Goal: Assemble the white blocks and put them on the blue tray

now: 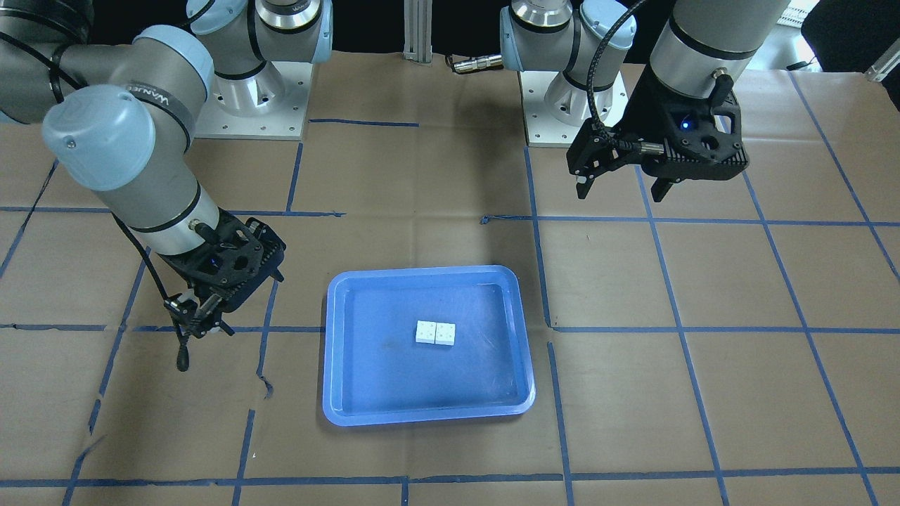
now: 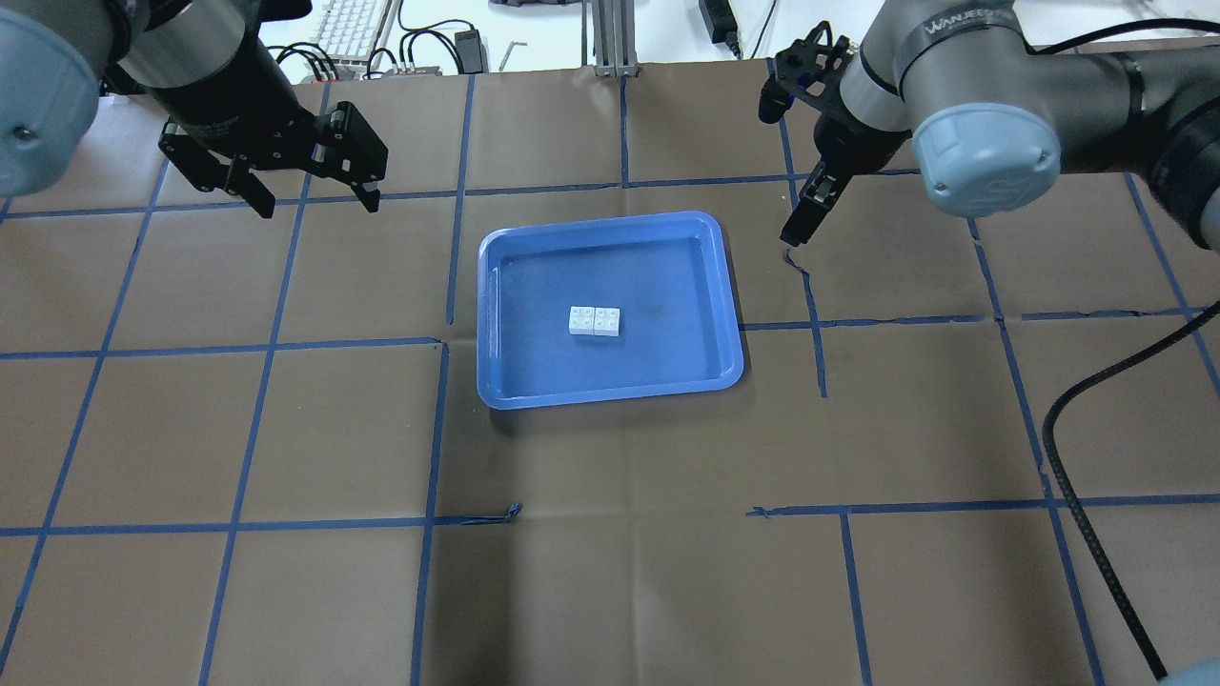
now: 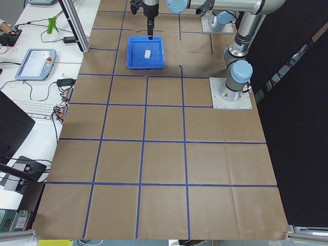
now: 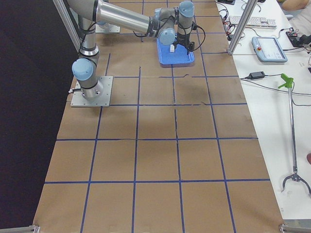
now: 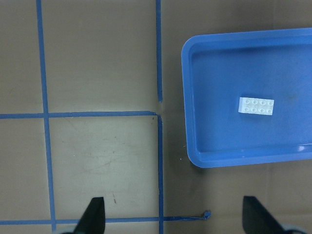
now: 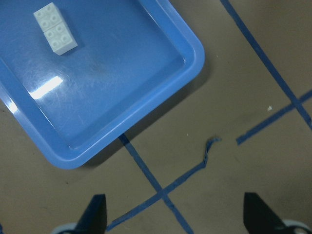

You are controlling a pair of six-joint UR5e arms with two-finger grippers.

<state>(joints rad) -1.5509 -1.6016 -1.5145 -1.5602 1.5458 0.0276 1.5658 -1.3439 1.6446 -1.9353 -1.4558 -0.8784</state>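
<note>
Two white blocks [image 1: 435,333] lie joined side by side in the middle of the blue tray [image 1: 380,372], studs up. They also show in the overhead view [image 2: 595,321] on the tray [image 2: 658,276]. My left gripper [image 2: 316,203] is open and empty, above the table off the tray's left side. Its wrist view shows the blocks [image 5: 256,105] and tray [image 5: 219,136] ahead to the right. My right gripper [image 2: 801,214] is open and empty, just off the tray's far right corner. Its wrist view shows the blocks [image 6: 54,28] and the tray's corner [image 6: 122,73].
The table is covered in brown paper with a blue tape grid [image 2: 438,429]. The two arm bases [image 1: 253,105] stand at the robot's edge. A black cable [image 2: 1058,457] hangs at the overhead view's right. A keyboard [image 2: 348,24] and cables lie beyond the far edge.
</note>
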